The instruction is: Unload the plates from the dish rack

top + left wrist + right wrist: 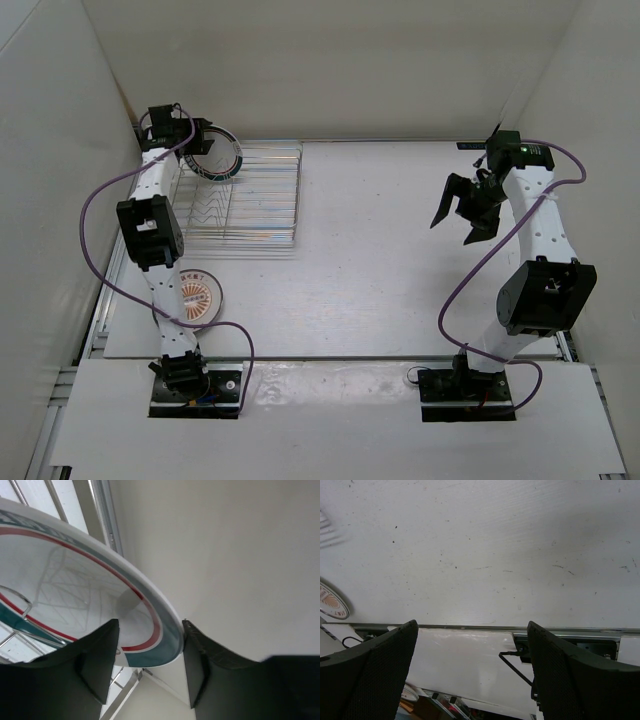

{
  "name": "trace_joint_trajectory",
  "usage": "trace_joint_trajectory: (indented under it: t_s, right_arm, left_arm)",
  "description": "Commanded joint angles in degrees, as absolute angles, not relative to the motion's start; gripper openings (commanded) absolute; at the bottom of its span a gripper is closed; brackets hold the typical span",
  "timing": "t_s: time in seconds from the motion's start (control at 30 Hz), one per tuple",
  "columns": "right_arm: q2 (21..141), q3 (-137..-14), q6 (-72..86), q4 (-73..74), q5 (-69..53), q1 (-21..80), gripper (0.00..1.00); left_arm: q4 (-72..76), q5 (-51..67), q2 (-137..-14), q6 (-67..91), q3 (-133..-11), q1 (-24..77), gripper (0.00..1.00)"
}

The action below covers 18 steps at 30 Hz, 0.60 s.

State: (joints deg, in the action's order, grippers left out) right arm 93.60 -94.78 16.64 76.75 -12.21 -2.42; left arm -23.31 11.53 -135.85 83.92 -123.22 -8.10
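The teal-and-red-rimmed plate [222, 157] stands tilted at the far left end of the dish rack [255, 200]. My left gripper [203, 150] is closing on its rim. In the left wrist view the plate [75, 580] fills the upper left, its lower edge between my left gripper's open fingers, and a rack wire [17, 605] crosses its face. One orange sunburst plate [198, 295] lies flat on the table near the left arm, also seen as the sunburst plate [330, 602]. The other sunburst plate is out of view. My right gripper [455, 228] hangs open and empty, as does the right gripper [472, 630].
White walls enclose the table on the left, back and right; the left wall is close behind the rack. The left arm's forearm [150, 225] overhangs the rack's left side and part of the sunburst plate. A purple cable [95, 250] loops beside it.
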Motion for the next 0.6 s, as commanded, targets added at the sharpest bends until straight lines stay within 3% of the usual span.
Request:
trace_joint_trajectory:
  t_s: [0.0, 0.57]
  right_arm:
    - [93.8, -95.0, 16.3, 90.0, -13.0, -2.8, 0.91]
    - [94.2, -95.3, 16.1, 89.9, -13.4, -3.0, 0.91]
  left_arm:
    - [-25.8, 12.4, -132.5, 82.1, -120.9, -8.4, 0.58]
    - [-20.5, 13.9, -128.1, 83.6, -116.6, -8.6, 0.34]
